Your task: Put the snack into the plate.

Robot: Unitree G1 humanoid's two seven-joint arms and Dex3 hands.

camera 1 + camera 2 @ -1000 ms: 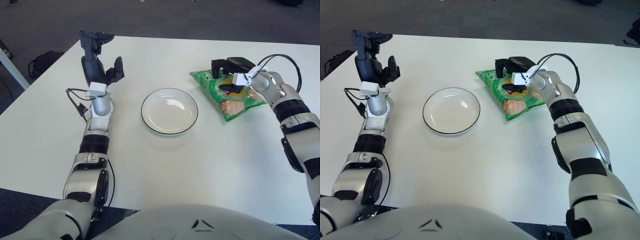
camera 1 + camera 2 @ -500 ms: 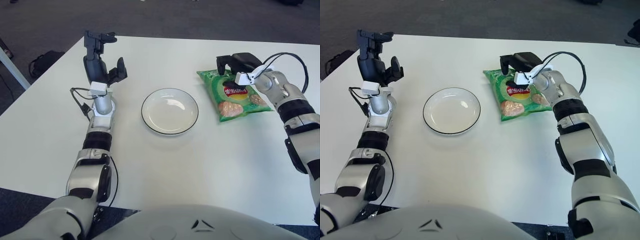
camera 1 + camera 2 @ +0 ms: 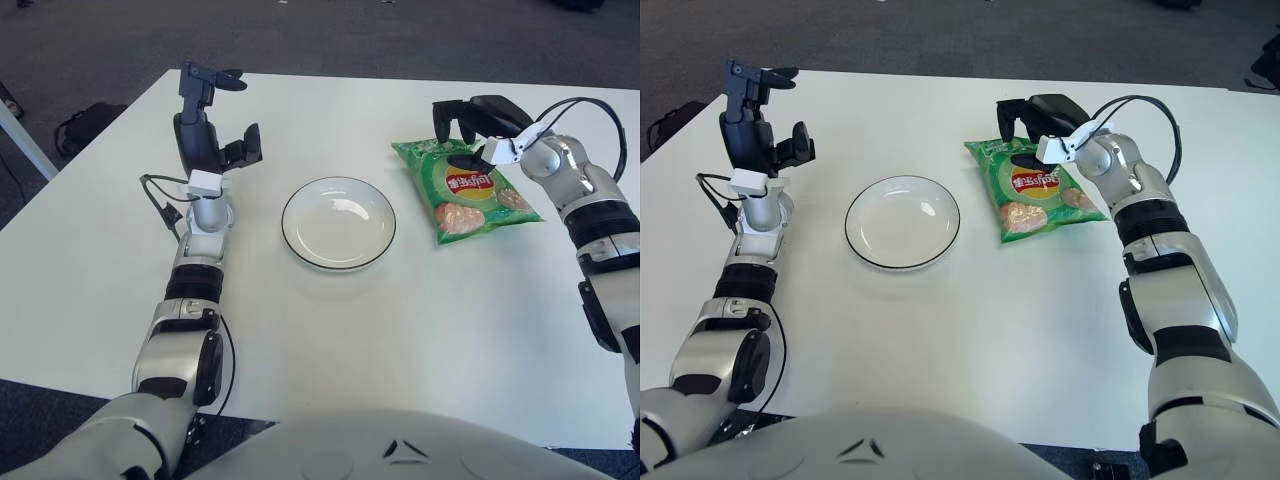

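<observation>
My left hand (image 3: 213, 115) is raised over the left part of the white table (image 3: 330, 330), to the left of the plate, with its fingers spread wide apart and holding nothing; one finger reaches toward the far side and another juts to the right. A black cable (image 3: 155, 200) loops out from the left wrist just below it.

Near the middle of the table sits the white plate (image 3: 339, 222), round with a thin dark rim, with nothing in it. It stands well apart from both hands and clear of the snack.

To the right of the plate, the green chip bag (image 3: 467, 190) lies flat on the table, printed side up, with a red and yellow logo and pictures of chips on it. Its far end points toward the far side of the table, leaning left, and its near end angles toward me.

My right hand (image 3: 1038, 112) is at the far end of the bag, its dark fingers (image 3: 449, 115) nearly closed and curved downward above the top edge of the bag. I cannot tell whether the fingertips touch the bag; they are not closed around it
</observation>
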